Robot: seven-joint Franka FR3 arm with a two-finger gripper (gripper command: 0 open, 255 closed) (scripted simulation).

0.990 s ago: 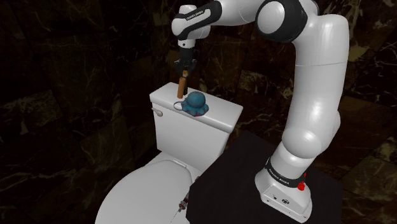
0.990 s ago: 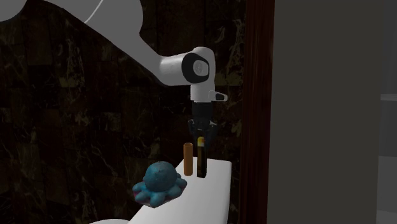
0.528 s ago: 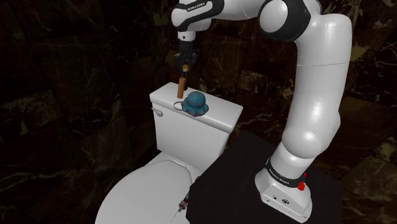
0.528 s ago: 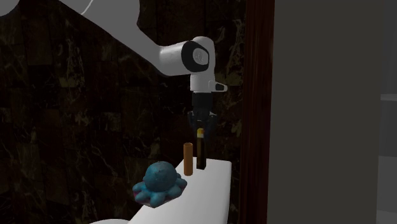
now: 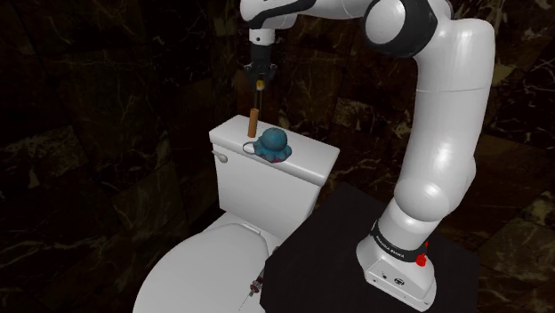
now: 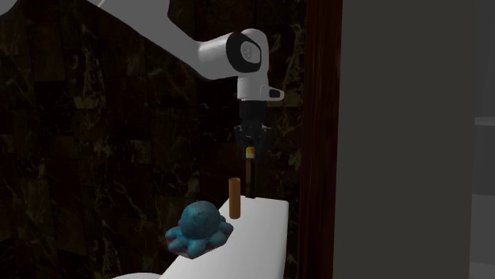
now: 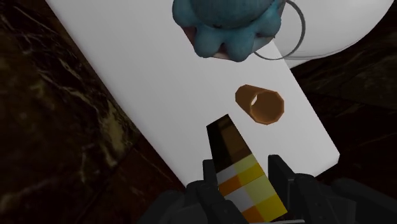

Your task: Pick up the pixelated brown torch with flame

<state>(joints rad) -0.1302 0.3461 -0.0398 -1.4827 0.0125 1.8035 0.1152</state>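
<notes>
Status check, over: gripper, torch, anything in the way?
Gripper shut on torch. Torch upright, hanging over the tank lid. Brown tube and blue octopus toy beside it, not touching.

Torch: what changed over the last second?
The gripper, shut on the torch throughout, went straight up. It took the torch off the tank lid, so the torch now hangs upright just above it. The brown tube and the blue octopus toy stayed where they were on the lid.
</notes>
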